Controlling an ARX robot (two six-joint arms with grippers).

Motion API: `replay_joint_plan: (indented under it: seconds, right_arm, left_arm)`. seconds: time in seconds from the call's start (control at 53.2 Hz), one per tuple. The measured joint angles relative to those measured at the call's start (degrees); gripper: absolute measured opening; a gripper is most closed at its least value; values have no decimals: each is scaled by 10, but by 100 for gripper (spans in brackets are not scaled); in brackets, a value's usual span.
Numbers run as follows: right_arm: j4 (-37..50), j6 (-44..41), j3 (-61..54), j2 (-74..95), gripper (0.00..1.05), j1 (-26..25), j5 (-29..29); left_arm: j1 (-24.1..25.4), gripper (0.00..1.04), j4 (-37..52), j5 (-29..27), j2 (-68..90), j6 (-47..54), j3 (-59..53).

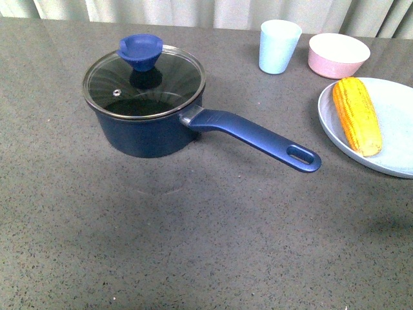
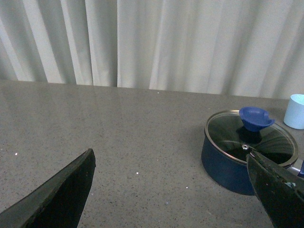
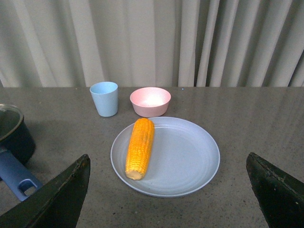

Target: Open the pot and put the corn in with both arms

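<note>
The pot (image 1: 145, 129) stands on the left half of the surface (image 1: 193, 258), glass lid (image 1: 145, 81) seated, blue knob (image 1: 141, 50) upright, handle (image 1: 258, 137) pointing right and toward the robot. The corn (image 1: 357, 115) lies on a pale blue plate (image 1: 393, 161) at the right, long axis running roughly away from the robot.

The left gripper (image 2: 169, 154) is nearer the pot, the right gripper (image 3: 167, 156) nearer the corn. Both are spread wide and empty. The cob lies ahead of the right gripper, lengthwise to its approach, so the fingers would close across its width.
</note>
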Motion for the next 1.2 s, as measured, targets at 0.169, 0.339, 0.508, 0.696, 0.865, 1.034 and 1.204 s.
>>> replay_joint_plan:
  seconds: [0.169,0.339,0.508,0.696,0.865,1.034,1.204]
  right_arm:
    - [0,0,0,0,96,0,0]
    - [0,0,0,0,96,0,0]
    - [0,0,0,0,96,0,0]
    - [0,0,0,0,96,0,0]
    - [0,0,0,0,96,0,0]
    - [0,0,0,0,96,0,0]
    - [0,0,0,0,96,0,0]
  left_arm:
    - [0,96,0,0,0,0,0]
    - [0,96,0,0,0,0,0]
    - [0,96,-1,1,1,0,0]
    - [-33,96,-21,1,186,-83,42]
    - [-51,96,133,-4,348,-97,70]
    - [-65,96,293,7,535,-103,120]
    - [-80,96,400,38,723,-104,193]
